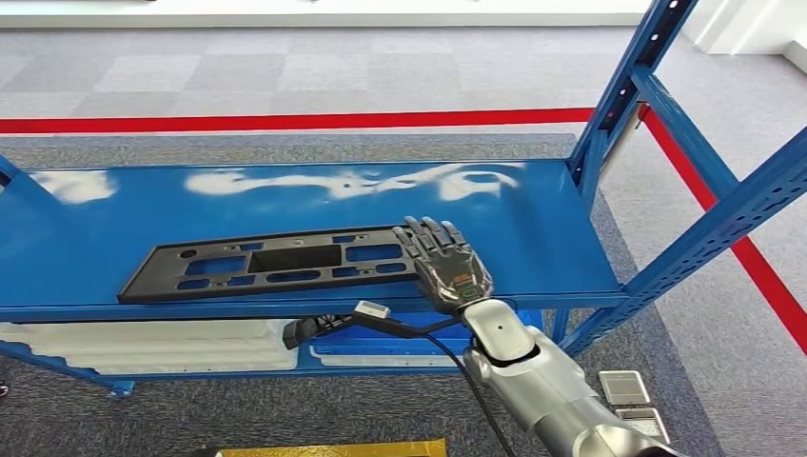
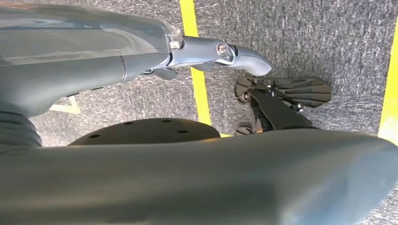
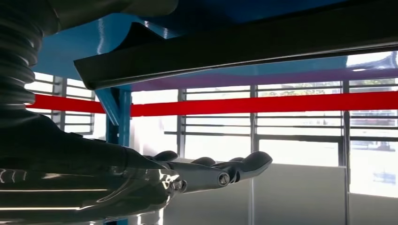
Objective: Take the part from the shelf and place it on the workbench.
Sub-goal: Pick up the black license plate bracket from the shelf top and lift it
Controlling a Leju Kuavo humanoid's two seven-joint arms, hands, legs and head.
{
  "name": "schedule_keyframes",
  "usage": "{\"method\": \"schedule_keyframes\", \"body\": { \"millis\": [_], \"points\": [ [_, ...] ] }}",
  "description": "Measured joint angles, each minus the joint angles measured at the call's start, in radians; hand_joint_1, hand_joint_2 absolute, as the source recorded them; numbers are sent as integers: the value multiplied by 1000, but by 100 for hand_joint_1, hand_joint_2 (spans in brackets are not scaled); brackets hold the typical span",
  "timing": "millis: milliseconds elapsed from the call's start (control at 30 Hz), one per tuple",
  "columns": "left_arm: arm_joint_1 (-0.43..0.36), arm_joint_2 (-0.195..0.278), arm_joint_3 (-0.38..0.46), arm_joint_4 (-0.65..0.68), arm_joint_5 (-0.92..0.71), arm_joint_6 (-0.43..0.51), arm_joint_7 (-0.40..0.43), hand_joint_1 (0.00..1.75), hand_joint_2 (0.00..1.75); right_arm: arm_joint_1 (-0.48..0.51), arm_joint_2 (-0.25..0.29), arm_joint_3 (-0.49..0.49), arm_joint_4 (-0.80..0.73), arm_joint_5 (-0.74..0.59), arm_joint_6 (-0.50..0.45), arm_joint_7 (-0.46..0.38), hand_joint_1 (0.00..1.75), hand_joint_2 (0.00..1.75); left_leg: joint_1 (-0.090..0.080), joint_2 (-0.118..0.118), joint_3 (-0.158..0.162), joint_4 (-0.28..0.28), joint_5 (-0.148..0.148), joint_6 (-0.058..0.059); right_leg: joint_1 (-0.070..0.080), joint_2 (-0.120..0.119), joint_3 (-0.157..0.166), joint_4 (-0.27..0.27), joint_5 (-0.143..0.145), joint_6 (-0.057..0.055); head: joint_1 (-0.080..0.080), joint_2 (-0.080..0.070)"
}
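A long flat black part (image 1: 276, 262) with cut-out slots lies on the blue shelf (image 1: 285, 205), near its front edge. My right hand (image 1: 445, 259) reaches in over the part's right end, fingers stretched out flat and apart, gripping nothing. In the right wrist view the part's dark edge (image 3: 234, 47) runs across the picture, with a gap between it and the straight fingers (image 3: 220, 176) of my right hand (image 3: 187, 178). My left hand (image 2: 187, 51) hangs over grey carpet with a finger held straight and nothing in it.
Blue perforated uprights and a slanted brace (image 1: 704, 228) frame the shelf's right end. White moulded pieces (image 1: 143, 343) lie on the lower shelf. A black cable with a connector (image 1: 371, 311) hangs by my right wrist. A red line (image 1: 285, 122) crosses the carpet behind the shelf.
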Motion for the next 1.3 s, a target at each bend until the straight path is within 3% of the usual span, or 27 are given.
{"method": "schedule_keyframes", "body": {
  "millis": [167, 267, 400, 833, 1300],
  "points": [
    [-1, 0, 0, 0, -13, -3, 1, 0, 0, -8, -12, -18, 56, -41, -39, -26, 2, 175, 0, 0, 0, 0, 0, 0, 0, 0, 0, 0, 0, 0, 0, 0],
    [-4, 0, 0, 0, -18, -3, 5, 0, 0, -23, -18, -25, 96, -65, -56, -42, 12, 175, 0, 0, 0, 0, 0, 0, 0, 0, 0, 0, 0, 0, 0, 0],
    [-8, 0, 0, 0, -22, -2, 13, 0, 0, -50, -24, -28, 149, -91, -73, -55, 175, 175, 0, 0, 1, 0, 0, 0, 0, 0, 1, 0, 0, 0, 0, 0],
    [-19, 4, 1, 0, -40, -1, 24, 0, 0, -104, -38, -27, 292, -137, -185, -77, 175, 175, 0, 0, 1, 0, 0, 0, 0, 0, 1, 0, 0, 0, 0, 0],
    [-24, 5, 1, 0, -53, -2, 31, 0, 0, -110, -39, -26, 301, -188, -213, -100, 175, 175, 0, 0, 4, 0, 0, 0, 0, 0, 3, 0, 0, 0, 0, 0]
  ]
}}
